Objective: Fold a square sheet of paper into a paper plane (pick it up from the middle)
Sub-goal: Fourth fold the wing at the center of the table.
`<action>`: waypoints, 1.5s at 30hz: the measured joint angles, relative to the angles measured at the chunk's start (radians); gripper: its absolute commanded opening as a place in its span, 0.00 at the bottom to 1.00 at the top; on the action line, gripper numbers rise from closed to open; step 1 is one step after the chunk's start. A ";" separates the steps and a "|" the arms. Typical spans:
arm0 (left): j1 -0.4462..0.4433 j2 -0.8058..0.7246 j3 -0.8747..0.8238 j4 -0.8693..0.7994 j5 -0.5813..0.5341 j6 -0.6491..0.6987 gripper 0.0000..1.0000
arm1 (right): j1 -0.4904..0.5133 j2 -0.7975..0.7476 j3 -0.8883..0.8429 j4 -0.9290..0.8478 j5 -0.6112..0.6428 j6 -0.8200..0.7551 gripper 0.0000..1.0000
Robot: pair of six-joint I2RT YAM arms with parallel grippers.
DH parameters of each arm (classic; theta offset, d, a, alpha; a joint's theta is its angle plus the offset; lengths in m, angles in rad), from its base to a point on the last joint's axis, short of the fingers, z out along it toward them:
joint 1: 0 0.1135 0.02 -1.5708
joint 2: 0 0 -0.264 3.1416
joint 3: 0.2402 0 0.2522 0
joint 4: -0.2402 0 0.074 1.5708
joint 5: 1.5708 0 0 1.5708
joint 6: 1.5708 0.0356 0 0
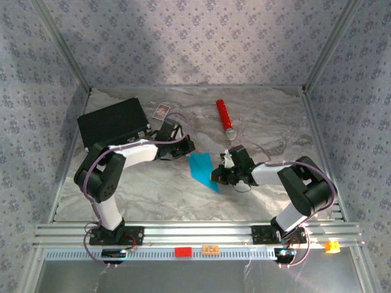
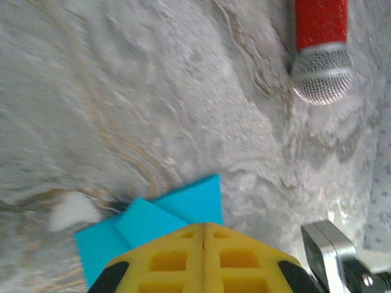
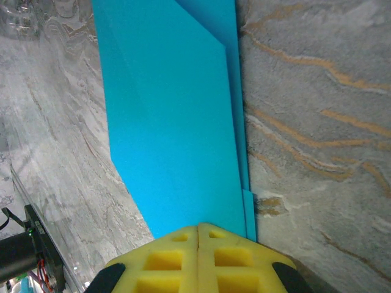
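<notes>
Two claws meet at a piece of cyan paper (image 1: 200, 166) in the middle of the marbled counter (image 1: 269, 122). In the top view the paper reads as a slim, folded, pointed shape running from upper left to lower right. The left claw (image 1: 186, 146) is at its upper end and the right claw (image 1: 218, 177) at its lower end. From the left wrist, the left claw (image 2: 203, 235) sits at the bottom centre of the frame with its yellow fingers (image 2: 165, 262) pressed flat together. The cyan paper (image 2: 165, 213) shows two overlapping layers and runs straight in under the tips, but the claw is above the paper, not pinching it. From the right wrist, the right claw (image 3: 198, 235) is likewise closed tight at the bottom of the frame. The cyan paper (image 3: 177, 122) rises from the seam between its fingers (image 3: 238, 262) and spreads up to the top edge, with a second layer peeking out along its right side. A red cylinder (image 1: 225, 117) with a mesh-covered end lies on the counter toward the upper centre of the top view, apart from the paper. It shows again at the upper right of the left wrist view (image 2: 321, 24). A black case (image 1: 113, 122) sits at the upper left, behind the left arm, and a small white card (image 1: 160, 111) lies just beside its right end.
</notes>
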 measured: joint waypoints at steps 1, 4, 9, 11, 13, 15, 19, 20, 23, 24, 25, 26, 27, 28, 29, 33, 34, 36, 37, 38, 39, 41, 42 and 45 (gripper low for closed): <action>-0.009 0.007 0.000 0.010 0.013 0.000 0.02 | 0.000 0.000 0.001 -0.002 0.000 0.000 0.00; -0.032 0.048 0.000 0.043 0.049 0.000 0.02 | 0.000 0.000 0.004 -0.010 0.000 0.000 0.00; -0.039 0.135 0.000 0.060 0.076 0.003 0.01 | 0.000 -0.004 0.005 -0.019 0.001 0.000 0.00; -0.037 0.154 -0.003 0.070 0.086 0.004 0.01 | -0.001 -0.009 0.005 -0.028 0.001 0.000 0.00; -0.036 0.156 -0.009 0.087 0.092 0.003 0.00 | -0.002 -0.019 0.005 -0.042 0.005 0.000 0.00; -0.036 0.157 -0.019 0.108 0.098 0.003 0.00 | -0.002 -0.029 0.005 -0.058 0.009 0.000 0.01; -0.030 0.158 -0.039 0.146 0.114 0.003 0.00 | 0.001 -0.040 0.027 -0.109 0.009 0.001 0.01; -0.029 0.158 -0.044 0.155 0.117 0.003 0.00 | 0.004 -0.040 0.039 -0.119 0.009 0.002 0.01; -0.026 0.158 -0.053 0.175 0.125 0.003 0.00 | 0.019 -0.025 0.101 -0.141 0.007 0.001 0.01; -0.026 0.158 -0.055 0.180 0.126 0.003 0.00 | 0.024 -0.011 0.126 -0.140 0.007 0.001 0.01; -0.026 0.158 -0.056 0.183 0.127 0.003 0.00 | 0.030 0.008 0.153 -0.139 0.006 0.001 0.02; -0.025 0.158 -0.057 0.183 0.127 0.003 0.00 | 0.035 0.029 0.176 -0.139 0.006 0.001 0.02; -0.025 0.158 -0.057 0.184 0.128 0.003 0.00 | 0.039 0.048 0.193 -0.139 0.005 0.001 0.02; -0.025 0.158 -0.057 0.184 0.128 0.003 0.00 | 0.043 0.072 0.211 -0.140 0.006 0.001 0.02; -0.025 0.158 -0.057 0.184 0.128 0.003 0.00 | 0.047 0.091 0.224 -0.142 0.009 0.000 0.03; -0.025 0.158 -0.059 0.187 0.128 0.003 0.00 | 0.052 0.156 0.264 -0.178 0.021 -0.018 0.03; -0.025 0.158 -0.059 0.187 0.128 0.003 0.00 | 0.052 0.160 0.265 -0.185 0.020 -0.026 0.03; -0.025 0.158 -0.059 0.188 0.127 0.003 0.00 | 0.051 0.159 0.265 -0.189 0.020 -0.034 0.03; -0.024 0.158 -0.059 0.188 0.128 0.003 0.00 | 0.051 0.158 0.262 -0.187 0.020 -0.039 0.03; -0.024 0.158 -0.060 0.188 0.128 0.003 0.00 | 0.051 0.153 0.253 -0.180 0.020 -0.042 0.04; -0.024 0.158 -0.060 0.190 0.128 0.003 0.00 | 0.051 0.147 0.243 -0.172 0.019 -0.042 0.04; -0.024 0.158 -0.062 0.193 0.131 0.003 0.00 | 0.051 0.123 0.214 -0.164 0.019 -0.046 0.04; -0.023 0.158 -0.063 0.195 0.132 0.003 0.00 | 0.051 0.112 0.201 -0.164 0.018 -0.046 0.04; -0.023 0.158 -0.063 0.198 0.132 0.003 0.00 | 0.048 0.071 0.150 -0.152 0.015 -0.045 0.05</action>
